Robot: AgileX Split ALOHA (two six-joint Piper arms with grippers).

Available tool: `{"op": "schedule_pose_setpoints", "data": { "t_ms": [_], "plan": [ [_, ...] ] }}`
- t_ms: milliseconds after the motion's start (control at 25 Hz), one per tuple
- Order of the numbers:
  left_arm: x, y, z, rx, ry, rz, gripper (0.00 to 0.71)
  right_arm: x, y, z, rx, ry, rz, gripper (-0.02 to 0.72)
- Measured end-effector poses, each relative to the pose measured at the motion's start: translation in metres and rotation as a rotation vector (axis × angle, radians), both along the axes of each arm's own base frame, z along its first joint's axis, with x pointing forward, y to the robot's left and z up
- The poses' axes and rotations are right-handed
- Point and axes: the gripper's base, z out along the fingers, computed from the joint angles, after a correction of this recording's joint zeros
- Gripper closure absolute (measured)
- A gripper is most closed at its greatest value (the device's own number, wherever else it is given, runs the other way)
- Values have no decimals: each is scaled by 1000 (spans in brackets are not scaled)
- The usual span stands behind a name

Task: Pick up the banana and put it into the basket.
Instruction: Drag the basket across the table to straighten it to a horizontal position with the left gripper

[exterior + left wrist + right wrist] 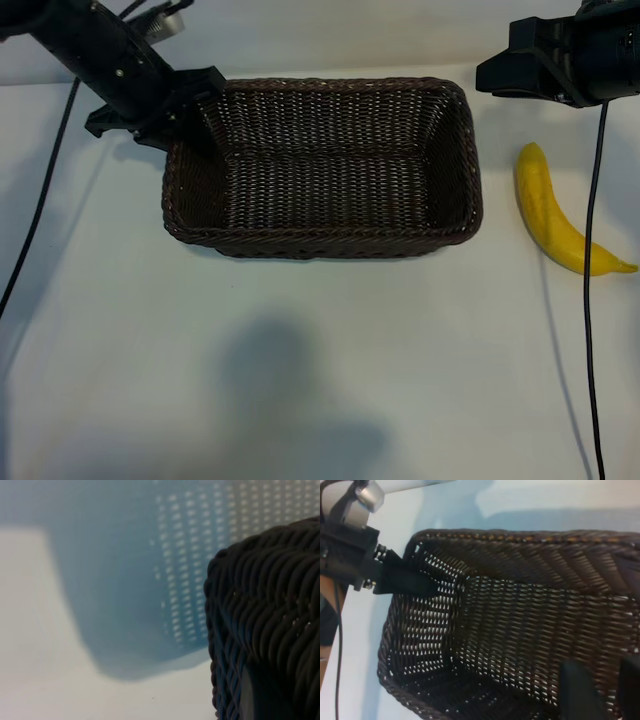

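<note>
A dark wicker basket (pixel 320 170) sits mid-table, empty. The left gripper (pixel 185 105) hangs at its far left corner, one finger over the rim, jaws narrowly parted, holding the rim. The right gripper (pixel 500 75), jaws partly open and empty, hovers above the basket's right end, the banana (pixel 555 215) on the table just below and beside it.

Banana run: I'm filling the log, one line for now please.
banana: on table, right of basket | left gripper: at basket's corner | right gripper: near basket's far right corner, empty
</note>
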Motion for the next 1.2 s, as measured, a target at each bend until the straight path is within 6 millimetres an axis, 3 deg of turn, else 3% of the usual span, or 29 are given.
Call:
{"op": "schedule_pose_setpoints", "data": {
  "t_ms": [280,640,1200],
  "plan": [
    [-1,-5,-5,33,10,-18,523,0,0,0,0,0,0,463],
    [3,-9,-28,43,58,-7,523,0,0,0,0,-1,-2,463],
    [3,-9,-28,47,72,22,523,1,-1,0,-3,-6,-9,463]
  ]
}}
